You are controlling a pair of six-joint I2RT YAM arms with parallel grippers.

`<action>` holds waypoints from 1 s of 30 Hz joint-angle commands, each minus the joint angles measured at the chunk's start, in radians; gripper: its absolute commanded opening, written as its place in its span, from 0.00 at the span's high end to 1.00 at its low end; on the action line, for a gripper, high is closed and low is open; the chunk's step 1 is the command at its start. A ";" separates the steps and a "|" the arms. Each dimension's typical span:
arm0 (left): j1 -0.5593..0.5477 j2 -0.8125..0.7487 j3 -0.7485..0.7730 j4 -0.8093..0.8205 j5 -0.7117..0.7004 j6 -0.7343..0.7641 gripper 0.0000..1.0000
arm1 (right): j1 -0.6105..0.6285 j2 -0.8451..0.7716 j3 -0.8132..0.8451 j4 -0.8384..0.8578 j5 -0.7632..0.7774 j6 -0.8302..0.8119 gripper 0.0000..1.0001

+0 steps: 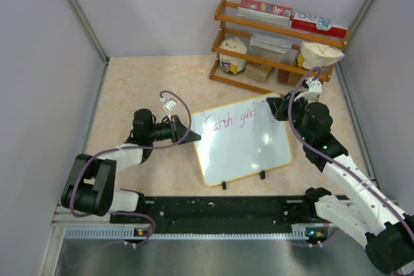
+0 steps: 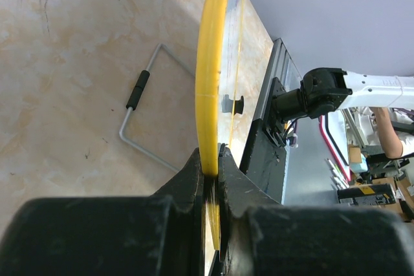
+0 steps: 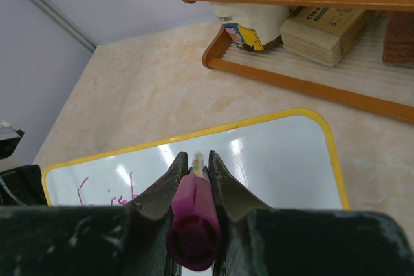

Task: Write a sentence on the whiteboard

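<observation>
The right gripper (image 3: 196, 158) is being clenched around a magenta marker (image 3: 193, 227) over the whiteboard (image 1: 242, 153), lying between the arms, while its yellow left edge is being clamped by the left gripper (image 2: 211, 159). Only "Faith gui" of the sentence (image 1: 229, 119) is showing; most is judged unwritten.

Past "Faith gui" you can't read the pink cursive writing (image 1: 228, 119) on the glossy white, yellow-framed whiteboard (image 1: 242, 150): the black two-finger right gripper (image 1: 273, 105) covers the rest. Its wrist camera gives you mostly the back of the magenta plastic marker (image 3: 193, 224). The far end sticks out past the fingertips, but contact with the board can't be judged. The left wrist camera meets the board edge-on. Labels on the red-and-white boxes (image 1: 264, 10) seem too small to read.
</observation>
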 commanded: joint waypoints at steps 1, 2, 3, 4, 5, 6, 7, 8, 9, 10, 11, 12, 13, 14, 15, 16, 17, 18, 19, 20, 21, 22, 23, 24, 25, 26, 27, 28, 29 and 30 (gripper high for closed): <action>-0.019 0.017 0.015 0.010 -0.009 0.084 1.00 | -0.014 0.036 0.063 0.056 0.012 -0.007 1.00; -0.017 0.017 0.015 0.008 -0.009 0.084 1.00 | -0.014 0.041 0.064 0.054 0.015 -0.009 1.00; -0.017 0.015 0.013 0.010 -0.009 0.084 1.00 | -0.014 0.047 0.064 0.056 0.017 -0.012 1.00; -0.017 0.015 0.013 0.010 -0.009 0.085 1.00 | -0.016 0.051 0.058 0.060 0.021 -0.013 1.00; -0.017 0.015 0.013 0.010 -0.009 0.085 1.00 | -0.014 0.059 0.055 0.064 0.025 -0.016 1.00; -0.017 0.015 0.013 0.010 -0.009 0.084 1.00 | -0.016 0.065 0.054 0.062 0.025 -0.016 1.00; -0.019 0.015 0.013 0.008 -0.009 0.085 1.00 | -0.016 0.067 0.052 0.059 0.025 -0.016 1.00; -0.017 0.015 0.015 0.008 -0.009 0.085 1.00 | -0.017 0.071 0.049 0.059 0.017 -0.015 1.00; -0.017 0.014 0.013 0.010 -0.009 0.085 1.00 | -0.020 0.071 0.046 0.057 0.015 -0.013 1.00; -0.017 0.015 0.013 0.010 -0.009 0.085 1.00 | -0.020 0.070 0.037 0.059 0.011 -0.013 1.00; -0.017 0.014 0.015 0.010 -0.009 0.085 1.00 | -0.020 0.070 0.034 0.057 0.008 -0.012 1.00; -0.017 0.015 0.013 0.008 -0.009 0.085 1.00 | -0.019 0.065 0.031 0.056 0.006 -0.012 1.00; -0.017 0.014 0.013 0.010 -0.009 0.085 1.00 | -0.023 0.065 0.023 0.054 0.005 -0.010 1.00; -0.017 0.015 0.013 0.010 -0.009 0.085 1.00 | -0.023 0.064 0.020 0.047 0.002 -0.012 1.00; -0.017 0.014 0.012 0.010 -0.009 0.085 1.00 | -0.022 0.056 0.015 0.044 0.002 -0.012 1.00; -0.017 0.014 0.013 0.010 -0.009 0.085 1.00 | -0.022 0.055 0.008 0.042 0.000 -0.012 1.00; -0.017 0.012 0.013 0.008 -0.009 0.085 1.00 | -0.022 0.050 0.001 0.041 -0.005 -0.012 1.00; -0.017 0.012 0.013 0.010 -0.009 0.085 1.00 | -0.022 0.044 -0.003 0.038 -0.006 -0.010 1.00; -0.017 0.014 0.013 0.007 -0.009 0.085 1.00 | -0.022 0.042 -0.011 0.034 -0.009 -0.010 1.00; -0.017 0.014 0.013 0.008 -0.009 0.085 1.00 | -0.022 0.039 -0.015 0.033 -0.014 -0.009 1.00; -0.017 0.012 0.013 0.008 -0.010 0.085 1.00 | -0.023 0.038 -0.020 0.028 -0.014 -0.009 1.00; -0.019 0.014 0.013 0.008 -0.009 0.085 1.00 | -0.022 0.033 -0.026 0.027 -0.015 -0.007 1.00; -0.017 0.012 0.012 0.007 -0.009 0.085 1.00 | -0.022 0.031 -0.031 0.028 -0.020 -0.006 1.00; -0.017 0.012 0.012 0.008 -0.009 0.085 1.00 | -0.022 0.030 -0.035 0.024 -0.021 -0.006 1.00; -0.017 0.012 0.013 0.008 -0.009 0.085 1.00 | -0.023 0.027 -0.039 0.022 -0.023 -0.004 1.00; -0.017 0.012 0.012 0.007 -0.009 0.085 1.00 | -0.022 0.024 -0.042 0.022 -0.026 -0.003 1.00; -0.017 0.014 0.013 0.008 -0.010 0.087 1.00 | -0.023 0.024 -0.046 0.022 -0.026 -0.003 1.00; -0.017 0.012 0.012 0.007 -0.009 0.089 1.00 | -0.022 0.022 -0.048 0.018 -0.028 -0.001 1.00; -0.017 0.011 0.013 0.007 -0.009 0.087 1.00 | -0.022 0.018 -0.051 0.018 -0.029 -0.001 1.00; -0.019 0.012 0.013 0.008 -0.012 0.087 1.00 | -0.023 0.015 -0.055 0.016 -0.031 -0.001 1.00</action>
